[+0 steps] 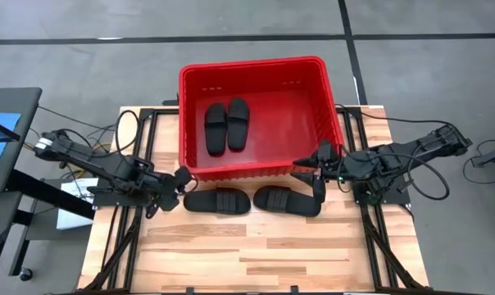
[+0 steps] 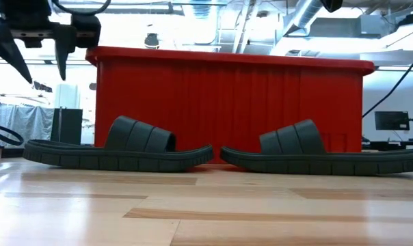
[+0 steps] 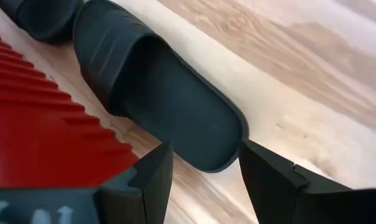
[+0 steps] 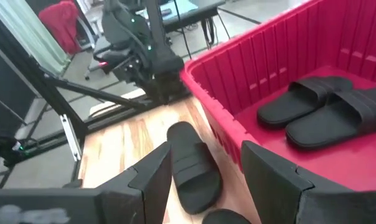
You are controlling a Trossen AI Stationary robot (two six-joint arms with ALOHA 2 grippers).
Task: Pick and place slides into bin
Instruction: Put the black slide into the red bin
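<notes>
Inside the red bin two slides side by side, seen only from overhead and the right wrist, two more slides on the table against its front wall, left gripper open at one's end, right gripper open above the bin's front right corner.

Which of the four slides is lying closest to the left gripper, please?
The left slide on the table, outside the bin: its end lies just before the open left gripper. Its neighbour lies farther right; two are inside the bin.
</notes>
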